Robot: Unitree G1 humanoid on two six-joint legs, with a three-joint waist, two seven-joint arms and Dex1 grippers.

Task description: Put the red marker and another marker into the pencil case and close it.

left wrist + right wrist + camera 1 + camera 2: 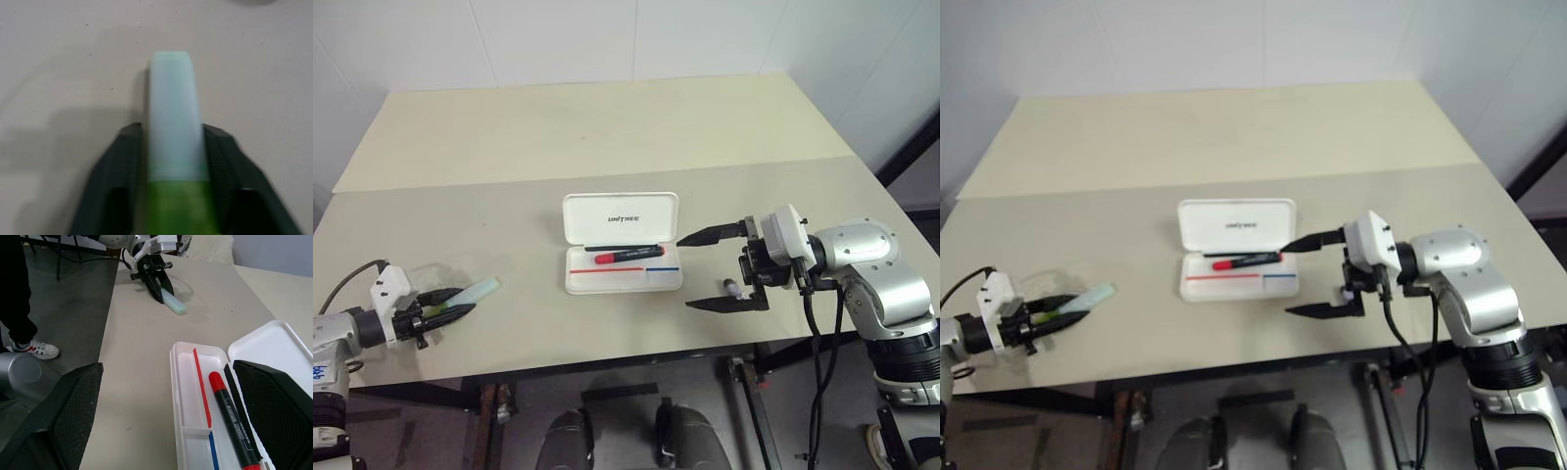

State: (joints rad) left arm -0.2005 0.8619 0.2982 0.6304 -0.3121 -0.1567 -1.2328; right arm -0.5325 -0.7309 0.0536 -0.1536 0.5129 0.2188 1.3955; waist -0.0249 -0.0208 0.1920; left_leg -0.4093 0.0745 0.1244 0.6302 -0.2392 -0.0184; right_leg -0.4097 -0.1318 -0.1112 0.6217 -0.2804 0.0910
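Inside one pencil case (623,215) lies one red marker (628,257); left jaws pinch one mint marker (470,293), right jaws agape.

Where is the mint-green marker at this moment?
The mint-green marker lies on the table at the robot's left, between the left gripper's fingers, well apart from the open pencil case.

Lighting even and bright, diffuse from overhead. Soft shadows fall on the desk (607,147) beneath the right hand (715,269). Left wrist view is blurred: the marker (173,122) between the left hand's (171,147) fingers is out of focus. No glare.
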